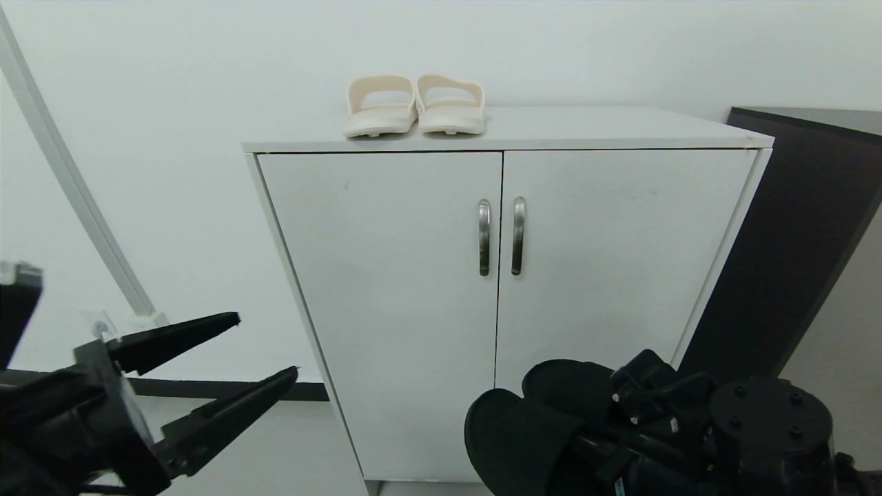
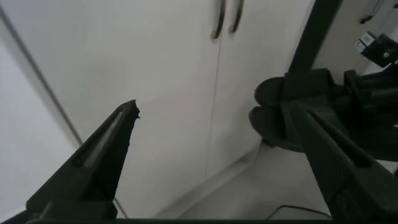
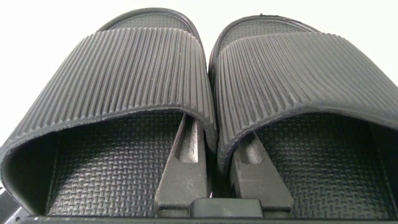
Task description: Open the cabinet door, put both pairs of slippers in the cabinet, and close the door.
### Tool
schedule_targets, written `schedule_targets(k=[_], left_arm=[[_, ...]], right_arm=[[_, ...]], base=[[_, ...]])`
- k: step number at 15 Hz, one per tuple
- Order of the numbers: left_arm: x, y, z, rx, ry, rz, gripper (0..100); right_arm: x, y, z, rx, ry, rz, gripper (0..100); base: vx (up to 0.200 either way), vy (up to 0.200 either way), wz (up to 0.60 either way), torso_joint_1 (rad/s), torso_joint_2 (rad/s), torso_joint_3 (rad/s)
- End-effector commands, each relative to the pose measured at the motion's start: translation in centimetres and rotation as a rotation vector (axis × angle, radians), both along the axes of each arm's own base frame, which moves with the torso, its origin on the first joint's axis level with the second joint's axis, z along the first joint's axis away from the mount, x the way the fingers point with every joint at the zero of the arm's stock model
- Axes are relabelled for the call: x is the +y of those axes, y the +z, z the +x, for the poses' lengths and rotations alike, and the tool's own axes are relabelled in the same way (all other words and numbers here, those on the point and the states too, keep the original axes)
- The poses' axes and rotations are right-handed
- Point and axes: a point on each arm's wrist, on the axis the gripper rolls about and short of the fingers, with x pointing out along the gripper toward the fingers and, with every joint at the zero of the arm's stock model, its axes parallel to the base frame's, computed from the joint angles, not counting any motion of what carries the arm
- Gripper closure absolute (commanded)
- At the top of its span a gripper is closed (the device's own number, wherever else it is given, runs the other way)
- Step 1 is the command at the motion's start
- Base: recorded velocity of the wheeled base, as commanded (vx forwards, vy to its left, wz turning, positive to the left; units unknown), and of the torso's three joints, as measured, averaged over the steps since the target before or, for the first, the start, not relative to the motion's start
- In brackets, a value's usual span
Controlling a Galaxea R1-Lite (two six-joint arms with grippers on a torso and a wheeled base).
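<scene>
The white cabinet (image 1: 386, 289) stands with both doors closed, its two metal handles (image 1: 501, 236) side by side at the centre seam. A cream pair of slippers (image 1: 415, 107) rests on its top, toward the left. My right gripper (image 3: 217, 171) is shut on a black pair of slippers (image 3: 205, 81), one finger inside each slipper, pinching their inner walls together. That black pair (image 1: 537, 413) hangs low in front of the right door. My left gripper (image 1: 267, 344) is open and holds nothing, low and left of the cabinet; in its own view, the left gripper (image 2: 211, 109) faces the doors.
A dark piece of furniture (image 1: 792, 241) stands close against the cabinet's right side. A grey strip (image 1: 69, 179) runs slantwise down the white wall on the left. There is bare floor (image 2: 261, 186) in front of the cabinet's foot.
</scene>
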Motion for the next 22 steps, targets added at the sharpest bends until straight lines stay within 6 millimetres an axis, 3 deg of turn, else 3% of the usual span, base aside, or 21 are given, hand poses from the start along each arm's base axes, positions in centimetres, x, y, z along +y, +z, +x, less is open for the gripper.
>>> schedule_targets(k=[1, 5, 6, 8, 13, 17, 22], left_arm=[[-2.5, 0.2, 3.1, 0.068, -0.080, 0.008, 0], [-6.8, 2.4, 5.8, 0.078, -0.187, -0.043, 0], [-6.8, 2.4, 5.8, 0.078, -0.187, -0.043, 0], [-10.5, 4.1, 7.0, 0.044, -0.296, -0.061, 0], [-16.3, 6.1, 10.0, 0.094, -0.452, -0.166, 0], [-18.2, 5.8, 12.0, 0.164, -0.537, -0.210, 0], [-18.1, 5.8, 12.7, 0.179, -0.509, -0.227, 0]], right_arm=[[0.1, -0.1, 0.0, 0.002, 0.003, -0.001, 100], [0.0, -0.1, 0.0, 0.010, 0.019, 0.001, 100], [0.0, -0.1, 0.0, 0.010, 0.019, 0.001, 100], [0.0, 0.0, 0.0, 0.006, 0.017, 0.006, 100], [0.1, -0.2, 0.0, 0.011, 0.019, 0.000, 100], [0.0, -0.2, 0.0, 0.010, 0.019, 0.001, 100], [0.0, -0.2, 0.0, 0.011, 0.019, 0.000, 100]], base=[[0.000, 0.000, 0.00, 0.000, 0.00, 0.000], [0.000, 0.000, 0.00, 0.000, 0.00, 0.000], [0.000, 0.000, 0.00, 0.000, 0.00, 0.000], [0.000, 0.000, 0.00, 0.000, 0.00, 0.000], [0.000, 0.000, 0.00, 0.000, 0.00, 0.000], [0.000, 0.000, 0.00, 0.000, 0.00, 0.000], [0.000, 0.000, 0.00, 0.000, 0.00, 0.000]])
